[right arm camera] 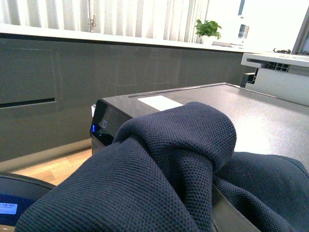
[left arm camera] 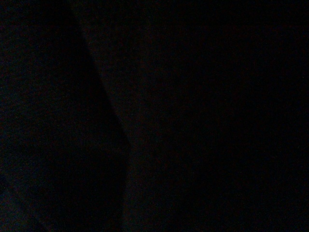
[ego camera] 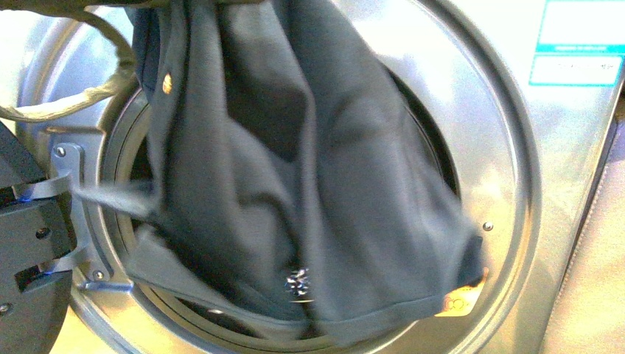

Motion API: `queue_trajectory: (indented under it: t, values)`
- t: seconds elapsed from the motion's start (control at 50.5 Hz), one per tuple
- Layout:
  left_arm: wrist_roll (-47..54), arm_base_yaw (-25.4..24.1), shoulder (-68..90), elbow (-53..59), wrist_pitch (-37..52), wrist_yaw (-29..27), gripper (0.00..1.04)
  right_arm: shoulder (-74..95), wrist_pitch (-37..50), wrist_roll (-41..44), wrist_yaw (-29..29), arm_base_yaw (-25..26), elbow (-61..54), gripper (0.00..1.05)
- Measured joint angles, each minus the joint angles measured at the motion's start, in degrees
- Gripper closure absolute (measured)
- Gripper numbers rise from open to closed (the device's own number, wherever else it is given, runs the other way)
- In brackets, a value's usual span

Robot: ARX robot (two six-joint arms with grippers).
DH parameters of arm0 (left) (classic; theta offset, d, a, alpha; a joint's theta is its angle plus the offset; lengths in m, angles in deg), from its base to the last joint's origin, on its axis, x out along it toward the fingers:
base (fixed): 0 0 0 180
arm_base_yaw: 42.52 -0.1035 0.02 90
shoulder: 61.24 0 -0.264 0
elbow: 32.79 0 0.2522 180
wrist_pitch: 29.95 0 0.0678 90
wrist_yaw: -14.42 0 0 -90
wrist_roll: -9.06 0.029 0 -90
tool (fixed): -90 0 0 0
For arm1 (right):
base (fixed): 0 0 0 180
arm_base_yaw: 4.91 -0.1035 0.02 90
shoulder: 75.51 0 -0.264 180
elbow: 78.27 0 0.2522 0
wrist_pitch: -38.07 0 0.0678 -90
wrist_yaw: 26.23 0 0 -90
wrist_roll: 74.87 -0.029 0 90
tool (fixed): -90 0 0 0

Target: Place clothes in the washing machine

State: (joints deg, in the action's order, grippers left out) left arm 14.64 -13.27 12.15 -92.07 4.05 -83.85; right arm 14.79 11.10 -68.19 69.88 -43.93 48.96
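Note:
The clothes [ego camera: 295, 169], a limp dark navy garment, hang from above the frame in the front view. They drape across most of the washing machine's [ego camera: 508, 147] round porthole, with the lower hem reaching the bottom rim. Neither gripper shows there. In the right wrist view the ribbed fabric of the clothes [right arm camera: 159, 159] is bunched over my right gripper [right arm camera: 200, 203], which is shut on it. Only a grey sliver of one finger [right arm camera: 231, 215] shows. The grip sits in front of a grey table-like surface. The left wrist view is dark.
The open door's dark hinge block [ego camera: 29, 251] stands at the left of the porthole. A beige cable loop [ego camera: 96, 85] hangs at upper left. Blue-white labels [ego camera: 578, 44] and a yellow sticker [ego camera: 463, 299] mark the front panel. Grey cabinets [right arm camera: 72, 82] and wood floor [right arm camera: 58, 166] lie beyond.

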Motion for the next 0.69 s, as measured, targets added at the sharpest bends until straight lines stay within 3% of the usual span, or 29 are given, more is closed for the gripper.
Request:
queue_trajectory:
  t: [0.099, 0.436, 0.476, 0.694]
  values:
    - [-1.1, 0.0, -0.2, 0.3, 0.3, 1.4, 0.97, 0.0, 0.0, 0.0, 0.0, 0.0, 0.0, 0.79]
    - [-4.6, -2.4, -0.3, 2.4, 3.6, 4.5, 0.97, -0.4, 0.1, 0.0, 0.0, 0.0, 0.0, 0.1]
    - [-5.2, -3.0, -0.3, 3.0, 3.8, 4.9, 0.97, -0.4, 0.1, 0.0, 0.0, 0.0, 0.0, 0.06]
    - [-6.6, -4.5, -0.3, 7.1, 4.0, 8.0, 0.97, -0.4, 0.2, 0.0, 0.0, 0.0, 0.0, 0.08]
